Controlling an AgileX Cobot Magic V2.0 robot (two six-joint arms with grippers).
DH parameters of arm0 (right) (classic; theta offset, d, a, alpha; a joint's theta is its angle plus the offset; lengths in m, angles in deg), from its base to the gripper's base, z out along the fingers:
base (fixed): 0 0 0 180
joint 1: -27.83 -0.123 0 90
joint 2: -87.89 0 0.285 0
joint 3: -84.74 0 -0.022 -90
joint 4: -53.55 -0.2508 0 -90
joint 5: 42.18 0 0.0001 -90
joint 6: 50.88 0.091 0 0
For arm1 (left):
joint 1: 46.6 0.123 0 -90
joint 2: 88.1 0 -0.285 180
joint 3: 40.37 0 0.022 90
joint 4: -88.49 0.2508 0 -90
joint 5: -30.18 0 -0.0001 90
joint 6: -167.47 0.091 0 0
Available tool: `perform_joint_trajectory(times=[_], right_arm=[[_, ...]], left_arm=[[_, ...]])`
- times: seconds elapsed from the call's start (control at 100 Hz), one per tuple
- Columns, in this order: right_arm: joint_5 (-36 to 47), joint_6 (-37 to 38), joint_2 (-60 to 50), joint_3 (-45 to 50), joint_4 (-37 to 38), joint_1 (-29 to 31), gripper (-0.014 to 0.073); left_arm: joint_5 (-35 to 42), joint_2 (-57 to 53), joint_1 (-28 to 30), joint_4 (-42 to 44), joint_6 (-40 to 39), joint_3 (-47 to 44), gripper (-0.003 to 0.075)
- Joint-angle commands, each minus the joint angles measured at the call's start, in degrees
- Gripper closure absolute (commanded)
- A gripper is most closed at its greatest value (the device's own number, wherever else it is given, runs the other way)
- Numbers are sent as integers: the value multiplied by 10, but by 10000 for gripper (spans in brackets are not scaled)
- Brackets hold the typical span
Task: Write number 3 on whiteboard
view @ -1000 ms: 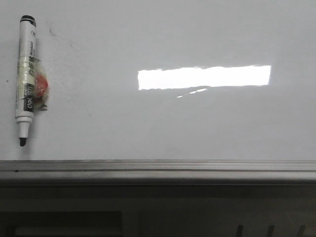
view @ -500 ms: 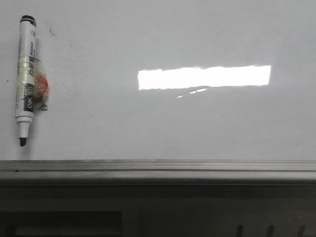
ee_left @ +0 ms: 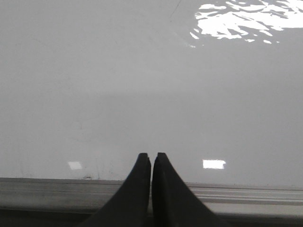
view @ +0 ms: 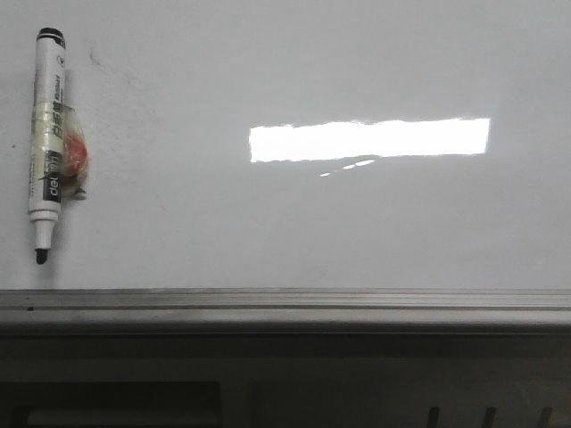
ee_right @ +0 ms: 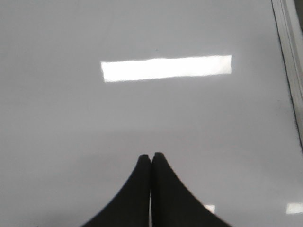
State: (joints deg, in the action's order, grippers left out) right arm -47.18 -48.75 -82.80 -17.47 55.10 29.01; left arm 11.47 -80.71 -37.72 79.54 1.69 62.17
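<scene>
The whiteboard (view: 357,223) fills the front view, glossy white with faint smudges and a bright rectangular reflection. No number 3 shows on it. A white marker (view: 47,143) with a black cap end and an uncapped dark tip lies at the far left, tape and a red blob around its middle. Neither gripper appears in the front view. In the left wrist view my left gripper (ee_left: 151,156) is shut with nothing in it, over the whiteboard (ee_left: 142,85) near its rail. In the right wrist view my right gripper (ee_right: 151,156) is shut and empty above the whiteboard (ee_right: 94,123).
A grey metal edge rail (view: 285,303) runs along the board's near side, with a dark panel (view: 285,383) below it. The rail (ee_left: 246,193) lies just under my left fingers, and another rail (ee_right: 289,56) borders the board in the right wrist view.
</scene>
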Motion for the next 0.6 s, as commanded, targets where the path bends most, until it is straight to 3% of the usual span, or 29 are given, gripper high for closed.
perform_joint_trajectory(times=[0.0,0.59], right_arm=[[53,-2,12,14,1,0,661],[57,-2,12,14,1,0,661]], left_arm=[[44,-13,2,-8,0,-20,740],[47,-13,2,-8,0,-20,740]])
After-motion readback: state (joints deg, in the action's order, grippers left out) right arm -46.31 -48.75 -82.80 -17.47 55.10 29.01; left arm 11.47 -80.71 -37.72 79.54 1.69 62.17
